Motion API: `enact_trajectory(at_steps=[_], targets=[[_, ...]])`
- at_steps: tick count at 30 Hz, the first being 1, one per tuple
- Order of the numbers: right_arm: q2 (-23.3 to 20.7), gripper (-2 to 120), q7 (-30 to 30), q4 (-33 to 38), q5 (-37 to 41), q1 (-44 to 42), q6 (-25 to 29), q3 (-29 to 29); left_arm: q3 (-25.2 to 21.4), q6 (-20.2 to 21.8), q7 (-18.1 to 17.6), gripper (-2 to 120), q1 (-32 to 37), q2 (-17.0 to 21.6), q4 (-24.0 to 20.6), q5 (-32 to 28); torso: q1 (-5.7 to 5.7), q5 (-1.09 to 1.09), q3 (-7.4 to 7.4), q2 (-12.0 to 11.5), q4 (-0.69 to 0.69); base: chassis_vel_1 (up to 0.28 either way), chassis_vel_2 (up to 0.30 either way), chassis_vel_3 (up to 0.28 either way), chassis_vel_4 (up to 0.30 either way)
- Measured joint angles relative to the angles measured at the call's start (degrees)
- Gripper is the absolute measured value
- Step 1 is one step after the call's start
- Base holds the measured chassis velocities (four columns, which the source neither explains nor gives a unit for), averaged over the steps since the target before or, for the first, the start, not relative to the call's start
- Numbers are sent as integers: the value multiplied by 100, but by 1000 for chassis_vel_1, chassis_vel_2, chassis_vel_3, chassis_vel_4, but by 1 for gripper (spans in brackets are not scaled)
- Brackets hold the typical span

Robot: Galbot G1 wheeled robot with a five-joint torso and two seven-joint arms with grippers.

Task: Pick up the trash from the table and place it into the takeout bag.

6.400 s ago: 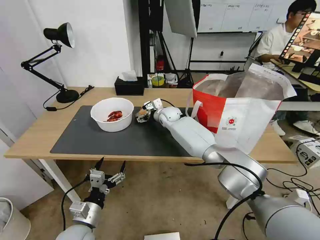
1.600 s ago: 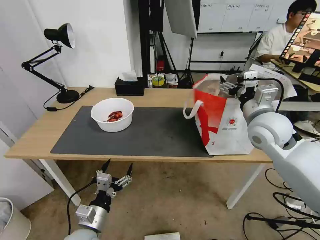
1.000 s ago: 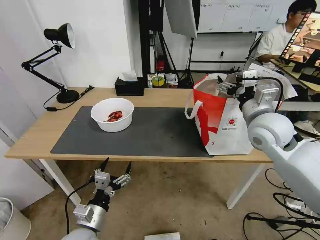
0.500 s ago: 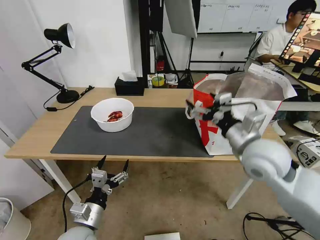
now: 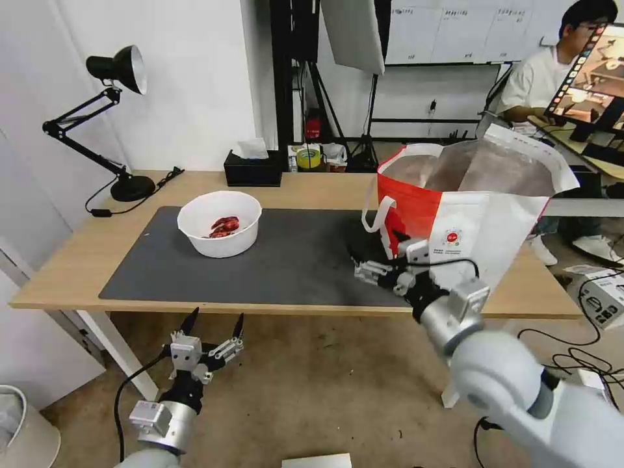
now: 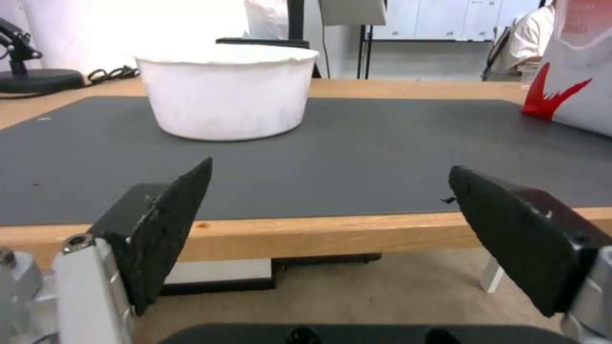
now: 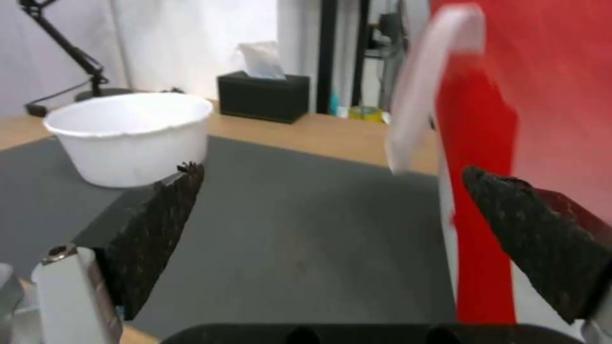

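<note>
The trash I see is a white bowl (image 5: 219, 223) with red scraps, standing on the dark grey mat (image 5: 292, 263) of the light-wood table (image 5: 62, 266). The red-and-white takeout bag (image 5: 468, 208) stands upright at the mat's right end, its foil-lined mouth open. My right gripper (image 5: 376, 247) hovers low over the mat just in front of the bag's red side, open and empty. In its wrist view the bowl (image 7: 131, 136) lies ahead and the bag's white handle (image 7: 420, 86) hangs close. My left gripper (image 5: 213, 323) is open in front of the table's front edge, facing the bowl (image 6: 226, 91).
A black desk lamp (image 5: 120, 117) stands at the table's back left, its cable trailing on the wood. A black tissue box (image 5: 252, 168) sits at the back edge. Cables and boxes lie on the floor at the right. A white bin (image 5: 19, 429) stands lower left.
My right gripper held a beige lump beside the bowl, then reached into the bag's mouth. It has now come out empty and swung down and left. The left arm barely moved.
</note>
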Motion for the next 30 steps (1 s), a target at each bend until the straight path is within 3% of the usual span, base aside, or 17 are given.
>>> enact_trajectory(at_steps=[2,13,30], targets=[[191,100,41,-54,-436,-575,328,43,-13,-18,1,100,-7,20,45,-1,0,1,0,0,-2,0,0,0,0],[629,100,154,-313,-1166,-1485,890,58,-5,-32,0,100,-27,26,134,-16,1,0,0,0,0,0,0,0,0],[836,100,321,-592,-1429,-1858,1123,74,11,-57,7,100,-33,30,138,-51,1,0,1,0,0,0,0,0,0]])
